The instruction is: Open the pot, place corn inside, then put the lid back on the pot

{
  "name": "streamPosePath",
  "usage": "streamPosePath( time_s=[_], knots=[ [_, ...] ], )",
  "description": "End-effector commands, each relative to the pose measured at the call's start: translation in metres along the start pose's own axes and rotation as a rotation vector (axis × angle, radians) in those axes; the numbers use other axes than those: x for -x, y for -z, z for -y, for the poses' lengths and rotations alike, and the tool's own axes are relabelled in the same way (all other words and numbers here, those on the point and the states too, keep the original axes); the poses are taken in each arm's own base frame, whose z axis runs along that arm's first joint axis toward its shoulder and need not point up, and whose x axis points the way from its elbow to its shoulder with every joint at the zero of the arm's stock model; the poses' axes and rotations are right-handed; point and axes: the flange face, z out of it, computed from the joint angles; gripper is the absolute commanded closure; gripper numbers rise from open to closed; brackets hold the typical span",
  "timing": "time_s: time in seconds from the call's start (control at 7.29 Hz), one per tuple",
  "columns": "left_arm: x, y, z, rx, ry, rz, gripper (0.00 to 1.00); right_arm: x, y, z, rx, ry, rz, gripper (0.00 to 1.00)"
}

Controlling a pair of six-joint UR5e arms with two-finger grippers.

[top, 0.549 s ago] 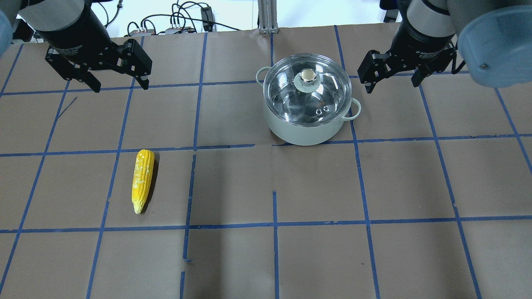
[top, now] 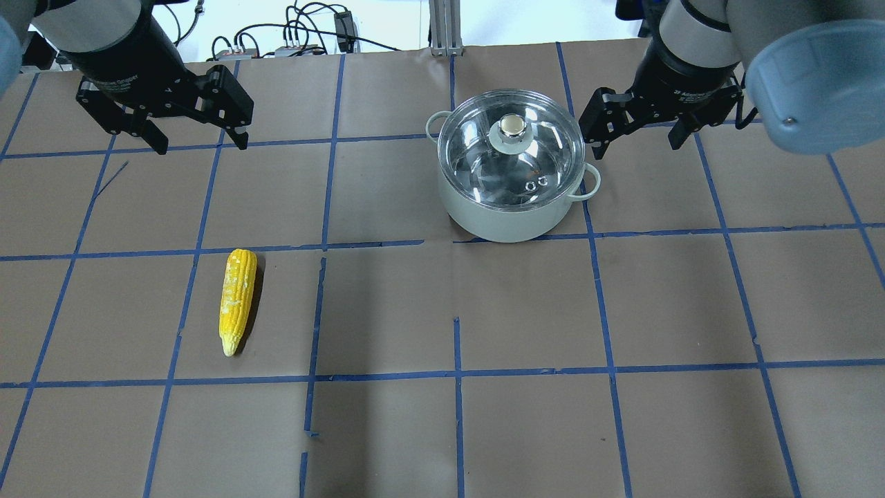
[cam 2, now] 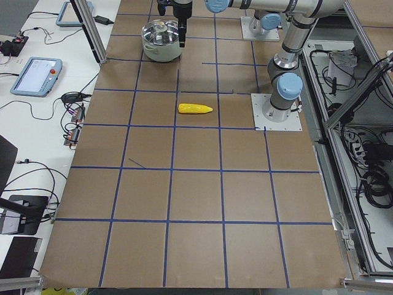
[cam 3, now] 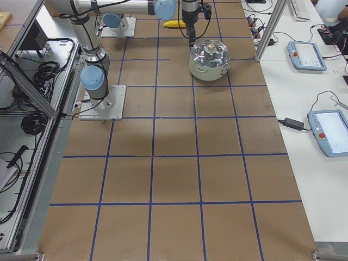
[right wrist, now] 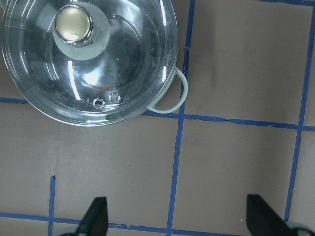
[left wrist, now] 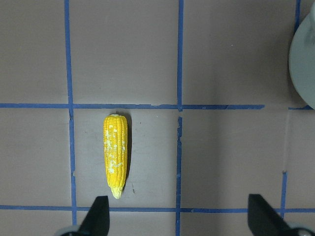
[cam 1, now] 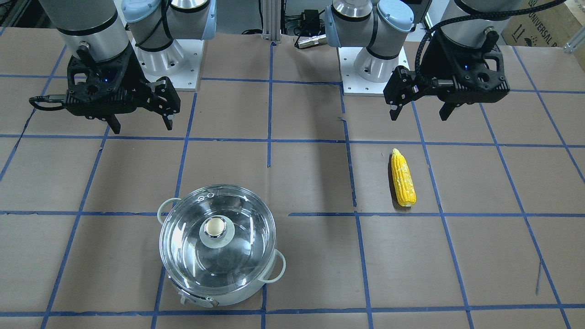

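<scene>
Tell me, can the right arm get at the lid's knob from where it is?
Probably yes: the right gripper hangs beside the pot, jaws open, and nothing stands over the lid or its knob.

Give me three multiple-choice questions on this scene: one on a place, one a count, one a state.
1. Where is the corn? A. on the table, apart from the pot B. inside it C. off the table
2. How many loop handles show on the pot? A. one B. two C. four
3. The lid is: A. upside down on the table B. leaning against the pot C. seated on the pot
A, it lies on bare table; B, one loop each side; C, its rim rests level on the pot's.
</scene>
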Motion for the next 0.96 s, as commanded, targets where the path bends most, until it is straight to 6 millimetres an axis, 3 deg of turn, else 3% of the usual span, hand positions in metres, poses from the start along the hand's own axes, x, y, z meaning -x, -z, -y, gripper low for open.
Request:
streamPosePath(
  time_s=[0.0,0.14,0.41,0.55,0.82],
  knots=[
    [0.0,0.0,0.0,0.0,0.0,0.0,0.0,0.008,-0.008,0.019,0.003,-0.013,0.019,0.0],
    [0.0,0.001,0.0,-0.002,0.0,0.0,0.0,0.02,-0.008,0.047,-0.007,0.01,0.025,0.0],
    [0.0,0.0,0.0,-0.002,-0.002,0.0,0.0,0.069,-0.018,0.103,-0.024,0.088,0.028,0.0],
    [0.0,0.0,0.001,-0.002,-0.002,0.0,0.0,0.093,-0.048,0.124,0.01,0.08,0.028,0.0],
    [0.0,0.0,0.001,-0.003,-0.002,0.0,0.0,0.103,-0.098,0.156,0.032,0.081,0.026,0.01]
  ],
)
